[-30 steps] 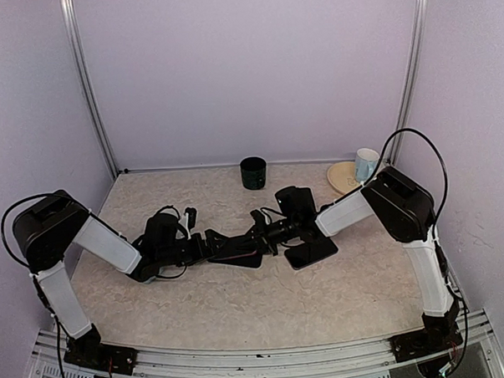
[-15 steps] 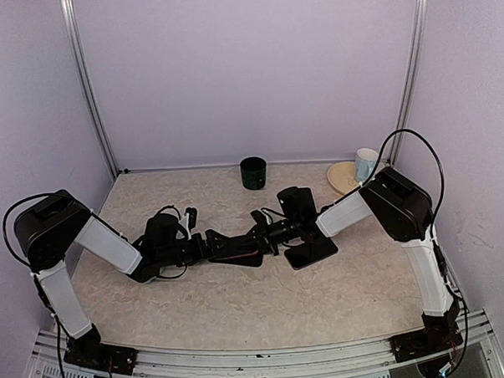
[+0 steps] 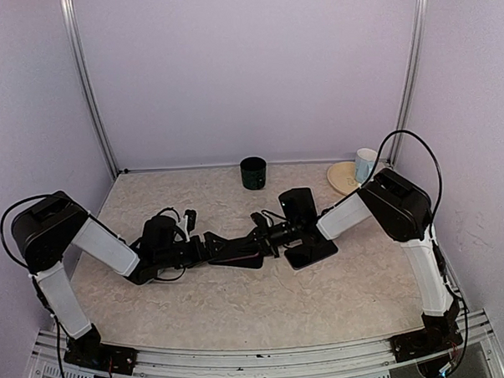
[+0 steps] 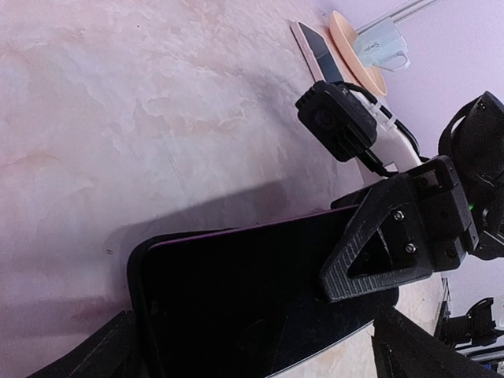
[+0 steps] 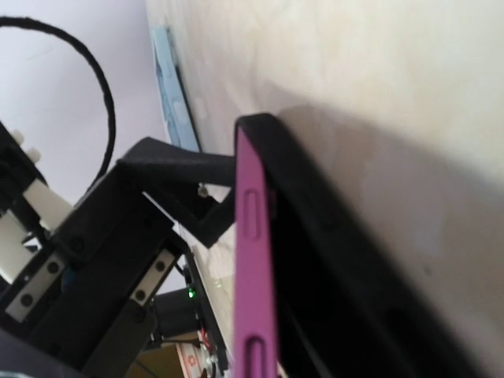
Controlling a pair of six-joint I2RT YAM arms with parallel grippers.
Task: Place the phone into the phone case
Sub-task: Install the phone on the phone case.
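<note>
The phone (image 4: 252, 299) has a black screen and a purple edge (image 5: 253, 260). Its near corner sits inside the black phone case (image 4: 135, 272), whose rim also shows in the right wrist view (image 5: 272, 134). Both are held low over the table's middle (image 3: 238, 253). My left gripper (image 3: 211, 248) is open around the case end, with a finger on each side (image 4: 102, 354). My right gripper (image 3: 267, 237) is shut on the phone's other end, one finger (image 4: 386, 236) flat on the screen. The far side of the case is hidden.
A second flat black slab (image 3: 312, 252) lies on the table just right of the grippers. A dark cup (image 3: 253, 172) stands at the back middle. A plate (image 3: 342, 178) with a white mug (image 3: 366, 162) is at the back right.
Both grippers and the phone between them have stayed at the same height. The finger gaps are the same.
</note>
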